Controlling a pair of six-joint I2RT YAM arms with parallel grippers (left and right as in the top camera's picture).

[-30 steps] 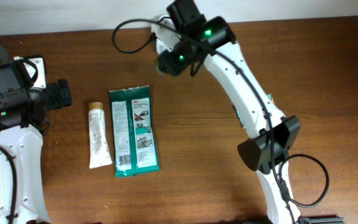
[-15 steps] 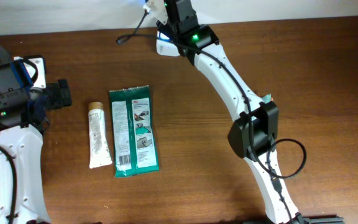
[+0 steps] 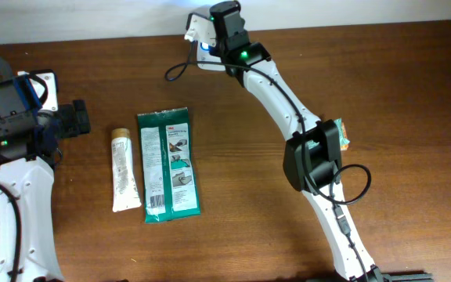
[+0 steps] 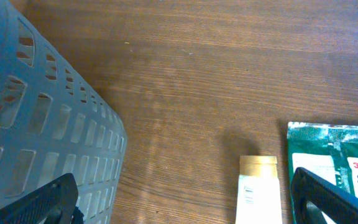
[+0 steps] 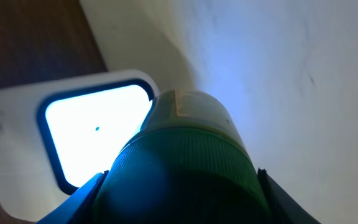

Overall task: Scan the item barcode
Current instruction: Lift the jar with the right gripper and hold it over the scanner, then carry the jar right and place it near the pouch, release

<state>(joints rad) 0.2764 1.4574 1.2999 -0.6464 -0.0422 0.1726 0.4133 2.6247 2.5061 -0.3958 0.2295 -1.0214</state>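
My right gripper (image 5: pixel 182 200) is shut on a bottle with a green ribbed cap (image 5: pixel 185 168), one finger on each side of the cap. Just past the bottle is the scanner's lit white window (image 5: pixel 95 124), casting blue light. In the overhead view the right gripper (image 3: pixel 212 37) (image 3: pixel 195 30) is at the table's back edge against the white scanner; the arm hides the bottle there. The left gripper (image 3: pixel 75 119) stands open and holds nothing at the left of the table, its fingers (image 4: pixel 328 196) wide apart above bare wood.
A white tube with a tan cap (image 3: pixel 123 171) and a green flat packet (image 3: pixel 167 163) lie side by side left of centre. A grey slotted basket (image 4: pixel 36 112) stands at the far left. The right arm's black cable (image 3: pixel 177 70) loops in the air.
The right arm has swung further back and left, bringing the bottle up against the scanner, whose blue light now shows. The left arm has not moved.
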